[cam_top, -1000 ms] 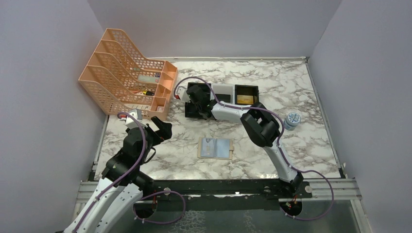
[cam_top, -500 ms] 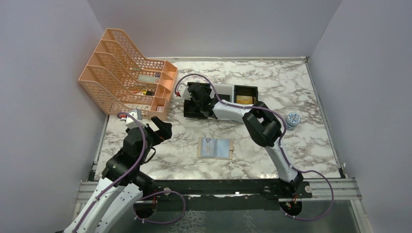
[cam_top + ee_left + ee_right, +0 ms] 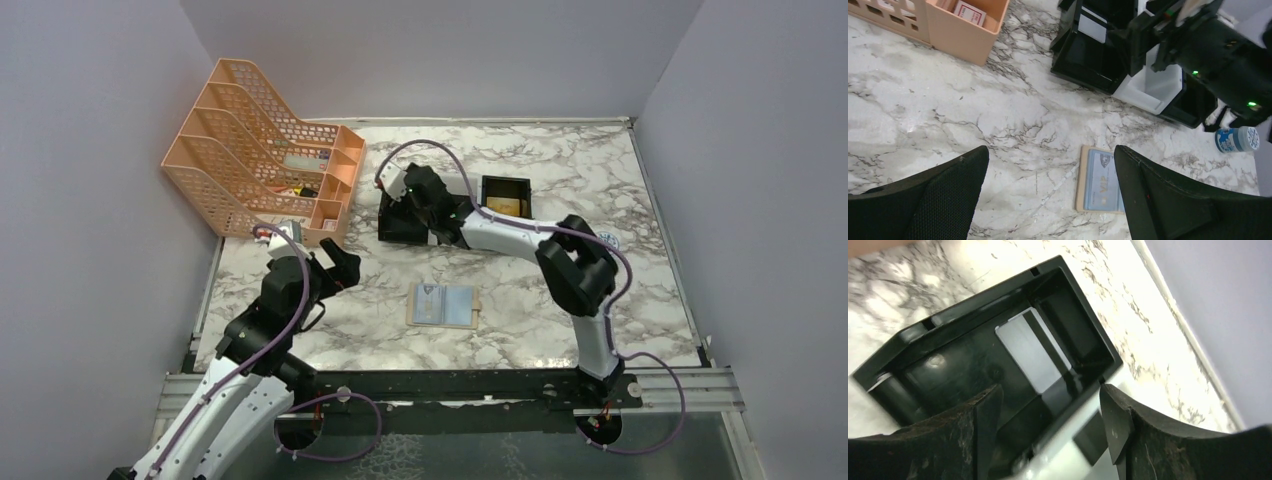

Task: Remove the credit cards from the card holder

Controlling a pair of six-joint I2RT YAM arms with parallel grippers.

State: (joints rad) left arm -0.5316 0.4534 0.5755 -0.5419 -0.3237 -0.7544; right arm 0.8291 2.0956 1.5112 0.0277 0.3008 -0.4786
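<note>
Now, the right gripper (image 3: 1048, 395) hung jaws apart over the black tray (image 3: 968, 310), a grey card (image 3: 1032, 351) lying inside: the drop-off, seemingly. The card holder (image 3: 445, 305) lay open mid-table, blue card (image 3: 1104, 181) showing, the left gripper (image 3: 1050, 152) gaping nearby. Next, I judged, that card wanted pinching out.

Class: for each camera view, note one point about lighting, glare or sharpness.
Top external view: soft, even light, and the card holder is sharp. Left wrist view: the marble table is crisp, with a faint sheen at left. Right wrist view: the marble is blown out white around the black tray, whose inside stays dark.
</note>
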